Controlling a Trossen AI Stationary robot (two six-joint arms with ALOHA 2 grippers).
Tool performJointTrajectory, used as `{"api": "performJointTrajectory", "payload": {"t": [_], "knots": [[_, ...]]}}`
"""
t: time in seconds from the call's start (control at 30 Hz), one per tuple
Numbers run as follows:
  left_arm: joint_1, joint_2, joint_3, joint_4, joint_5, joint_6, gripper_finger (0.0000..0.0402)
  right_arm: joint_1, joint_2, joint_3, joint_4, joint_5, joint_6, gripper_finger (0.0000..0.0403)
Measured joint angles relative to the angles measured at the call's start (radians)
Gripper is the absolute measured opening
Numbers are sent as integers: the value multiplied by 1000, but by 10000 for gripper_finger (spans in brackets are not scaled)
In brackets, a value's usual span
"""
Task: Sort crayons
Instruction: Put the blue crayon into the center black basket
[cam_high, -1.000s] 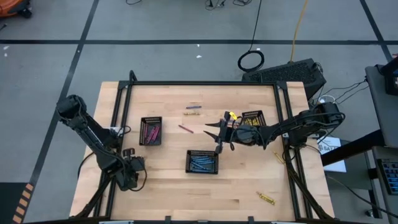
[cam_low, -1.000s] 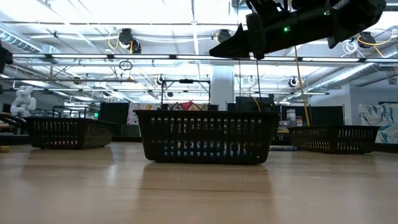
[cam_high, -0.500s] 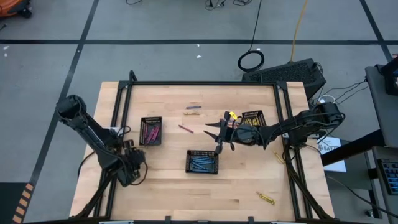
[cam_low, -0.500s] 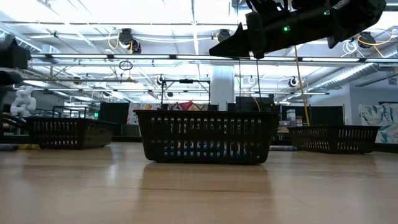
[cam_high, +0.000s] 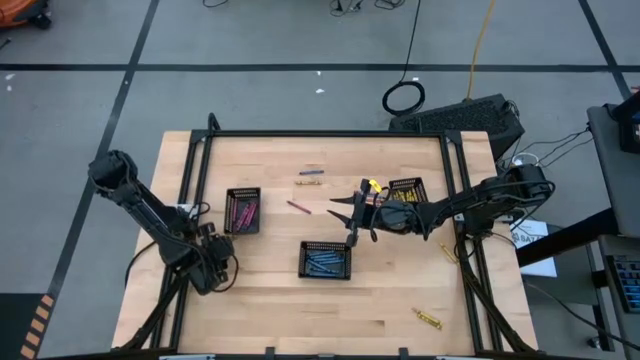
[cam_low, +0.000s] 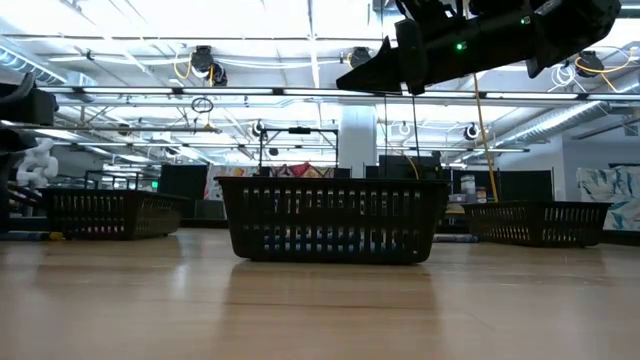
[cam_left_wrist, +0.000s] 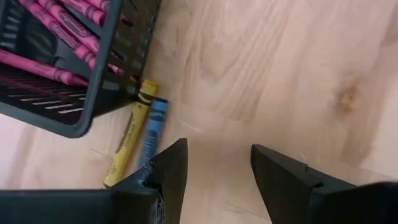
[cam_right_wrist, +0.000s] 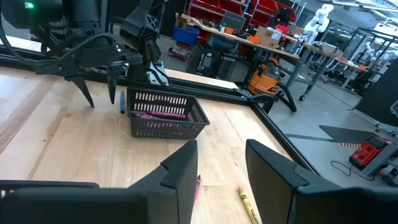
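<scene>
Left gripper (cam_left_wrist: 214, 165): jaws parted, empty, poised beside pink-crayon tray (cam_left_wrist: 59, 121).
Right gripper (cam_high: 352, 216): jaws apart, empty, raised beyond blue-crayon tray (cam_high: 326, 260).
Crayons (cam_left_wrist: 142, 134): yellow and blue, touching the pink-crayon tray's corner.
Handling: probably light, stiff, snappable; pinch mid-length.

No text can be read; the crayons' (cam_left_wrist: 59, 22) label print is illegible.

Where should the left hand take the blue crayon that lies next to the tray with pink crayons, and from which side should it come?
Grip the blue crayon at mid-length, coming straight down, fingers closing across its thin width. It lies flat on the table, a yellow crayon close alongside and the tray at one end, so the side gap is tight. The left hand is open just beside it.
</scene>
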Motion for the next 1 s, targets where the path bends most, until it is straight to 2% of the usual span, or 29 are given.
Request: {"api": "performJointTrajectory", "payload": {"t": [0.1,0.2,0.3,0.5,0.73,1.0], "knots": [[0,-17,32,-50,8,-19,189,0,0,0,0,0,0,121],[12,-34,60,-213,-28,-178,187,0,0,0,0,1,0,121],[34,-73,66,-215,-34,-216,175,-1,0,0,0,2,0,121],[108,-79,59,-206,1,-151,156,-10,0,0,0,2,4,121],[187,-50,40,-200,21,-65,155,-11,0,0,-6,1,19,121],[242,-47,20,-175,94,4,154,-11,0,0,-8,1,19,121]]}}
